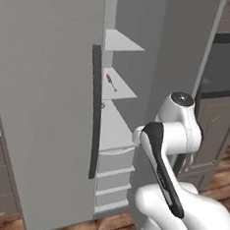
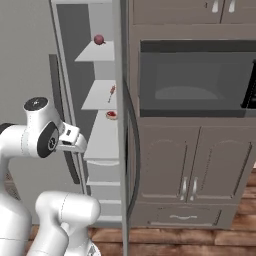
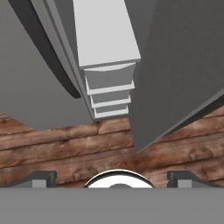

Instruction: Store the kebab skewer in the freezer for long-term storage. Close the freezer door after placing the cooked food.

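1. One kebab skewer (image 1: 110,82) lies on a pale shelf (image 1: 123,88) inside the freezer (image 1: 132,49), above and beyond the gripper (image 3: 112,178); in the right base view the skewer (image 2: 111,93) sits near the front edge of that same shelf.
2. Nothing is between the gripper's two dark fingertips (image 3: 40,178), which stand spread wide apart at the bottom of the hand view; the jaws are open and empty.
3. Gripper faces down toward the wooden floor (image 3: 65,148), with the stacked pale drawers (image 3: 109,89) of the freezer ahead of it.
4. Neighbouring door (image 1: 39,105) stands closed to the gripper's left, its long dark bar handle (image 1: 94,112) upright along the edge nearest the shelves; gripper and handle are apart.
5. Freezer door (image 2: 121,125) stands open on the gripper's right, edge-on in the right base view, with its own dark handle (image 2: 134,145).
6. Small round red item (image 2: 99,39) rests on the top shelf, higher than the skewer.
7. Small red-and-pale item (image 2: 112,115) sits on the wide ledge just below the skewer's shelf.
8. Dark built-in oven (image 2: 197,80) and grey cabinet doors (image 2: 192,170) lie to the right of the freezer, well apart from the gripper.
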